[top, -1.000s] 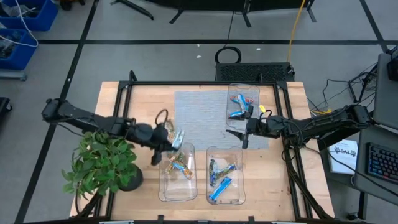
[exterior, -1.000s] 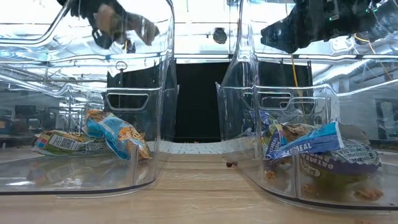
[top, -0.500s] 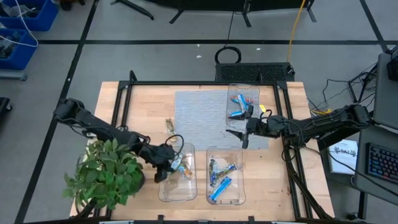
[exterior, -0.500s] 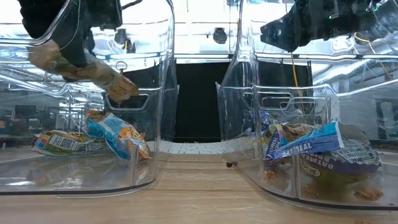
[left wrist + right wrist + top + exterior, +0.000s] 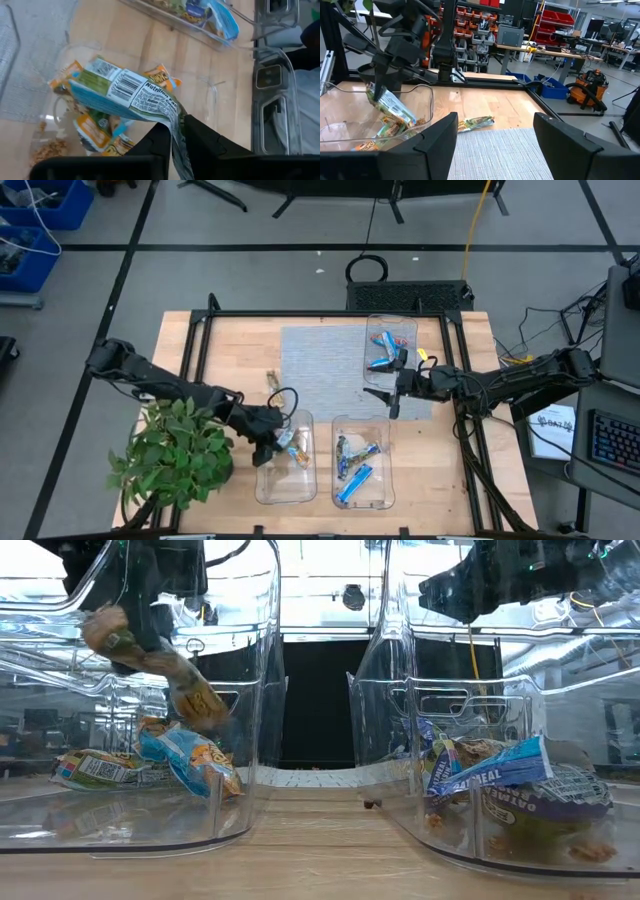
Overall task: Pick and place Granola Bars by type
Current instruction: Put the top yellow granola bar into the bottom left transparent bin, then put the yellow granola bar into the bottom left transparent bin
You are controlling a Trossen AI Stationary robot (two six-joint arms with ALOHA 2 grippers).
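One granola bar (image 5: 125, 92), green-and-blue wrapper with barcode, hangs tilted over the left front tray, pinched at one end. More bars (image 5: 291, 450) lie piled below it; blue ones (image 5: 357, 472) fill the neighbouring tray, others (image 5: 382, 352) the far tray. A lone bar (image 5: 476, 122) lies on the wood.

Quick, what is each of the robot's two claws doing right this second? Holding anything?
Left gripper: closed on the end of a granola bar, which hangs over the left clear tray.
Right gripper: open, holding nothing, over the grey mat.
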